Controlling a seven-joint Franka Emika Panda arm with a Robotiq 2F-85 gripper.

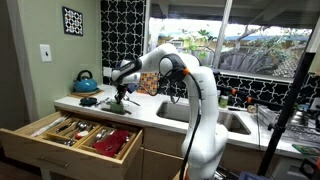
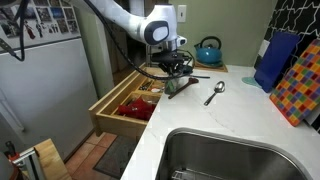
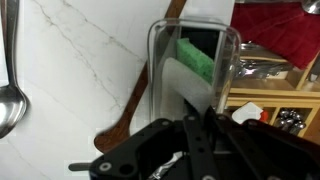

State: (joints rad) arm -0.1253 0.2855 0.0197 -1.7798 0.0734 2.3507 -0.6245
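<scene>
My gripper [image 3: 197, 115] hangs low over the white counter [image 3: 80, 60], near its edge above the open drawer. Its jaws are shut on the flat grey end of something in a clear open container with a green sponge in it; I cannot tell what the grey thing is. In both exterior views the gripper [image 2: 178, 72] [image 1: 120, 95] points down, with the green piece [image 2: 175, 88] just under it. A brown wooden handle [image 3: 128, 112] lies on the counter beneath it. A metal spoon [image 2: 215, 92] [image 3: 8, 105] lies close by.
The open wooden drawer [image 2: 128, 103] [image 1: 75, 135] holds cutlery in compartments and something red. A blue kettle [image 2: 208, 50] [image 1: 85, 82] stands behind. A steel sink [image 2: 235, 155], a blue board [image 2: 275, 60] and a colourful checked board [image 2: 300, 85] are along the counter.
</scene>
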